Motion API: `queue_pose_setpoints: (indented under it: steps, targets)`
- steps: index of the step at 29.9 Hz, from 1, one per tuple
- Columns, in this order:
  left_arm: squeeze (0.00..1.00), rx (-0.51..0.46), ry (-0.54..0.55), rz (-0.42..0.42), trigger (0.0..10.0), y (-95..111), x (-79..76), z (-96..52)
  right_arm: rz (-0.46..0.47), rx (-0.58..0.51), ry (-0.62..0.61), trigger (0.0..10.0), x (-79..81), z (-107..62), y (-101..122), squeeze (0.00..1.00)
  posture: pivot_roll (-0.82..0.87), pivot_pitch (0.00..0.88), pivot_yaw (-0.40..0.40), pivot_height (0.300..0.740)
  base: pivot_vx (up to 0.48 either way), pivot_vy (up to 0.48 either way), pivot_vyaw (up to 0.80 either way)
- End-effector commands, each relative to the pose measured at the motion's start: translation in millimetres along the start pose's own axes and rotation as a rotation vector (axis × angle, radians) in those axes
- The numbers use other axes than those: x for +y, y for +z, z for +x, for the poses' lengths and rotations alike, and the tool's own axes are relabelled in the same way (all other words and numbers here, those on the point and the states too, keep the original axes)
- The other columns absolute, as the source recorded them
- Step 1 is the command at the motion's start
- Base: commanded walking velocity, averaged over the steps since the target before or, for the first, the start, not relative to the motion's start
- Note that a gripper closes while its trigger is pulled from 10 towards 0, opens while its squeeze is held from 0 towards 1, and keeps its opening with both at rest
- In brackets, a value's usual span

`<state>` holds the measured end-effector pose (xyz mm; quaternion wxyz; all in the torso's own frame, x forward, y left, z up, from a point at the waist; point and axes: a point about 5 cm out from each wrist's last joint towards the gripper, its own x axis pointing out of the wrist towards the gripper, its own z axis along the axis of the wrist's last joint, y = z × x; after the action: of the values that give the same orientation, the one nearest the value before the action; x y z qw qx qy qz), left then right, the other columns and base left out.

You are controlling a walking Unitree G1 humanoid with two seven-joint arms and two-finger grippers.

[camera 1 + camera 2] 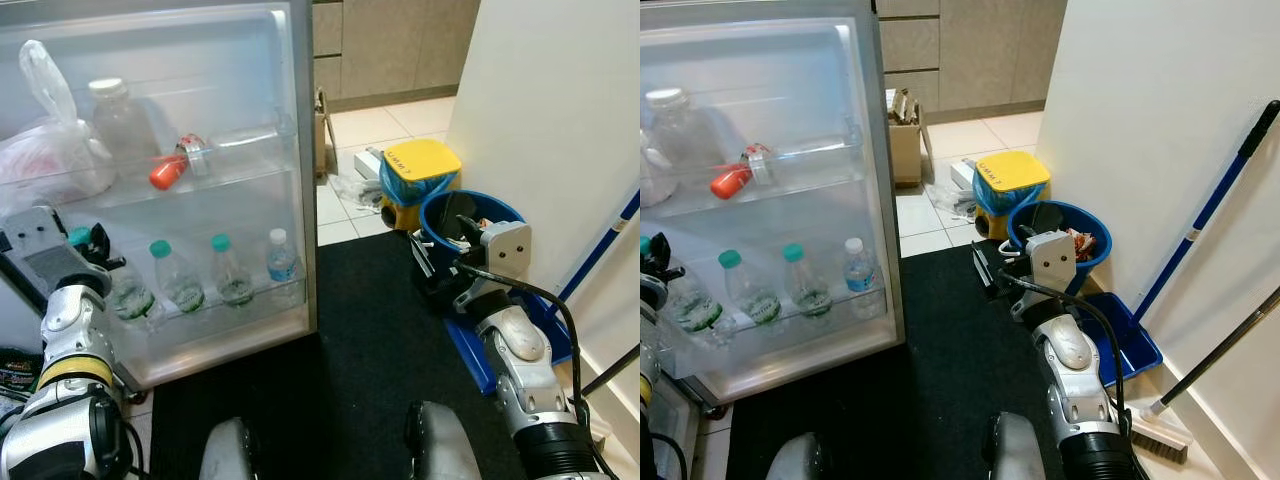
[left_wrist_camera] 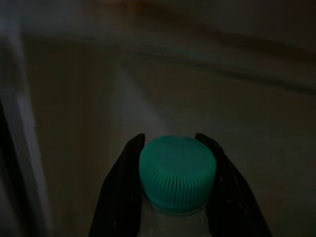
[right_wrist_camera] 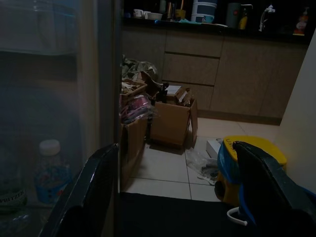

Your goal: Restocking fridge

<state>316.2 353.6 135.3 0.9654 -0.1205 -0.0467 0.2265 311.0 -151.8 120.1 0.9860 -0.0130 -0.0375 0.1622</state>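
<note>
A: Bottle?
B: Green-capped bottle [image 2: 177, 173] sits between left claw [image 2: 173, 187] fingers, clamped at the neck, over the fridge door's lower shelf [image 1: 215, 318].
A: Right claw?
B: Right claw [image 3: 180, 197] spread wide, holding nothing, beside the door.

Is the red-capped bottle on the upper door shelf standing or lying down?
Lying down. The bottle rests on its side on the upper shelf, red cap pointing left, beside an upright jar.
</note>
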Motion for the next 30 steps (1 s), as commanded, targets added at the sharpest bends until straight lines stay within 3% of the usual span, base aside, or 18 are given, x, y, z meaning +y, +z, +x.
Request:
queue_pose_setpoints:
  steps: [1, 6, 8, 9, 12, 15, 16, 18, 20, 26, 30]
  targets:
    - [0.0, 0.081, 0.017, -0.1, 10.0, -19, -5.8, -3.5, 0.005, 0.001, 0.001, 10.0, 0.8, 0.3, 1, 0.0, -0.02, 0.0, -0.069, 0.436, 0.0, 0.0, 0.0]
    - [0.0, 0.075, 0.051, -0.137, 10.0, -15, -2.4, -1.5, 0.005, 0.0, -0.001, 10.0, -0.2, -0.6, 1, 0.0, -0.03, 0.0, -0.07, 0.436, 0.0, 0.0, 0.0]
    - [0.0, 0.122, 0.031, -0.034, 10.0, -26, -4.4, -6.1, 0.004, 0.005, -0.002, 10.0, -0.8, -1.7, 0, 0.0, -0.03, 0.0, -0.071, 0.436, 0.0, 0.0, 0.0]
    - [0.0, 0.122, 0.031, -0.034, 10.0, -26, -4.4, -6.1, 0.004, 0.005, -0.002, 10.0, -0.8, -1.7, 0, 0.0, -0.03, 0.0, -0.071, 0.436, 0.0, 0.0, 0.0]
    - [0.0, 0.172, 0.007, 0.165, 10.0, -41, -4.6, -14.2, 0.004, 0.006, -0.003, 10.0, -0.7, -2.3, 0, 0.0, -0.03, 0.0, -0.069, 0.436, 0.0, 0.0, 0.0]
    - [0.0, 0.192, -0.029, 0.298, 10.0, -49, -5.1, -19.9, 0.005, 0.006, -0.005, 10.0, -1.1, -3.3, 0, 0.0, -0.03, 0.0, -0.068, 0.436, 0.0, 0.0, 0.0]
    - [0.0, 0.192, -0.029, 0.298, 10.0, -49, -5.1, -19.9, 0.005, 0.006, -0.005, 10.0, -1.1, -3.3, 0, 0.0, -0.03, 0.0, -0.068, 0.436, 0.0, 0.0, 0.0]
    - [0.0, 0.216, -0.066, 0.435, 10.0, -55, -4.7, -24.1, 0.003, 0.01, -0.005, 10.0, -1.6, -3.8, -1, 0.0, -0.03, 0.0, -0.071, 0.436, 0.0, 0.0, 0.0]
    - [0.0, 0.238, -0.067, 0.501, 10.0, -59, 0.2, -27.3, 0.002, 0.012, -0.004, 10.0, -1.6, -3.8, -1, 0.0, -0.03, 0.0, -0.068, 0.436, 0.0, 0.0, 0.0]
    - [0.0, 0.254, 0.064, 0.415, 10.0, -54, 21.8, -28.7, 0.004, 0.013, -0.009, 10.0, -2.2, -4.4, -2, 0.0, -0.03, 0.0, -0.067, 0.436, 0.0, 0.0, 0.0]
    - [0.0, 0.23, 0.179, 0.296, 10.0, -45, 37.2, -28.1, 0.006, 0.012, -0.01, 10.0, -2.0, -3.8, -2, 0.0, -0.03, 0.0, -0.066, 0.436, 0.0, 0.0, 0.0]
